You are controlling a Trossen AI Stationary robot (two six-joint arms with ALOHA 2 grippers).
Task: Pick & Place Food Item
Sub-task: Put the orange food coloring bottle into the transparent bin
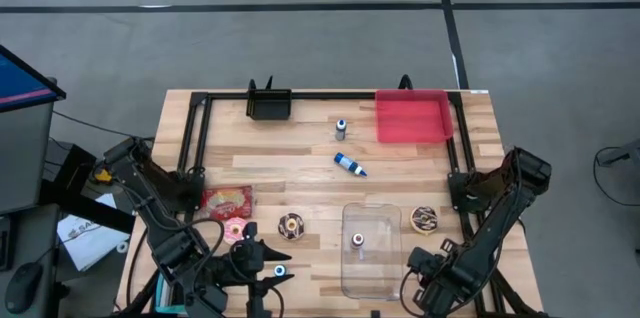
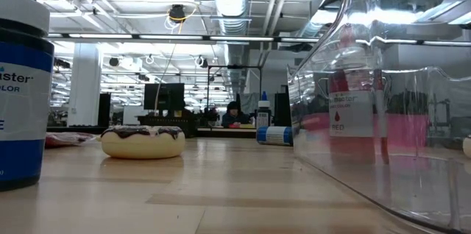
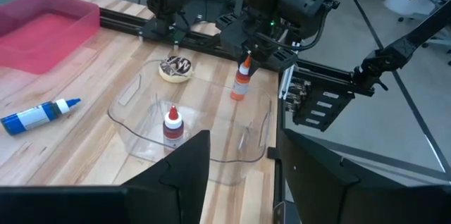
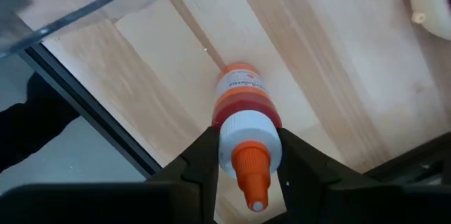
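The right end effector (image 4: 243, 157) sits at the lower right of the high view, its two dark fingers pressed against either side of the white cap of an orange-tipped bottle (image 4: 242, 111), grasping it just below the nozzle. The grip looks chosen high on the cap so the bottle can stay upright when lifted. The bottle stands on the wooden counter (image 1: 300, 173) just beside the clear plastic bin (image 1: 371, 248), whose curved rim fills the upper left of the right wrist view. The left end effector (image 3: 239, 175) waits at the lower left of the high view with its fingers parted and nothing between them. Inside the bin stands a small red bottle (image 3: 172, 125). A chocolate-iced donut (image 1: 424, 220) lies right of the bin, apart from it. Farther up the frame a blue bottle (image 1: 349, 164) lies on its side, and a red tray (image 1: 412, 116) rests at the counter's upper right, likely a drop-off spot.
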